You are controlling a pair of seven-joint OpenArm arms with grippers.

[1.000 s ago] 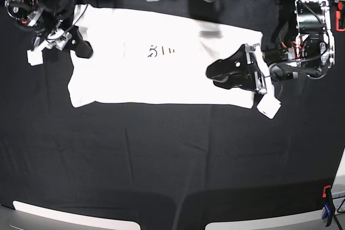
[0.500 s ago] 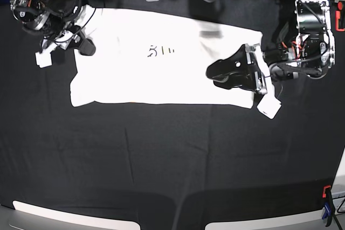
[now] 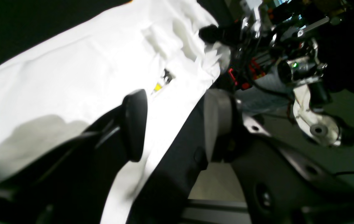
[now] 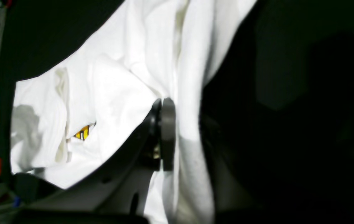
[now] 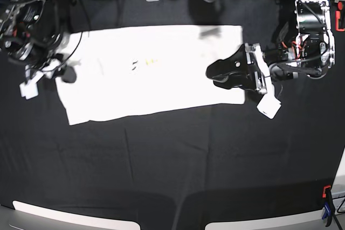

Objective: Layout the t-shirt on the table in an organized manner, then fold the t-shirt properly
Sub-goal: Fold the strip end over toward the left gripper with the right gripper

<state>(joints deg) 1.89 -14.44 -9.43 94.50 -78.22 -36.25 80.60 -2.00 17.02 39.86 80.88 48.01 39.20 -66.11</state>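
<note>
T-shirt cloth, white short-sleeved cotton (image 5: 156, 74), lies stretched lengthwise across the far half of the wide matte black cloth surface (image 5: 172, 160), plain side mostly up, with a small patch of yellow and dark print showing near its middle.

The right hand (image 4: 163, 133) has its 2 grey pads pressed together with a fold of white fabric bunched against them, so it looks clamped on the shirt's edge; in the base view this hand (image 5: 63, 74) sits at the shirt's left end. My reading is that it grips that end in order to pull the cloth taut and straight. A yellow-striped scrap of the print peeks from a crease beside it in the wrist view.

The left hand (image 3: 172, 124) stands with its pads apart, 1 dark pad over white fabric, the other over black cloth, holding nothing. In the base view it (image 5: 233, 74) hovers over the shirt's right end without touching it.

The shirt looks roughly flattened but skewed, its near edge slanting, so layout seems unfinished; whether folding has begun cannot be told.

Beyond the surface, cables and a grey rail run along the far edge, and an orange-and-blue clamp (image 5: 326, 208) stands at the near right corner.
</note>
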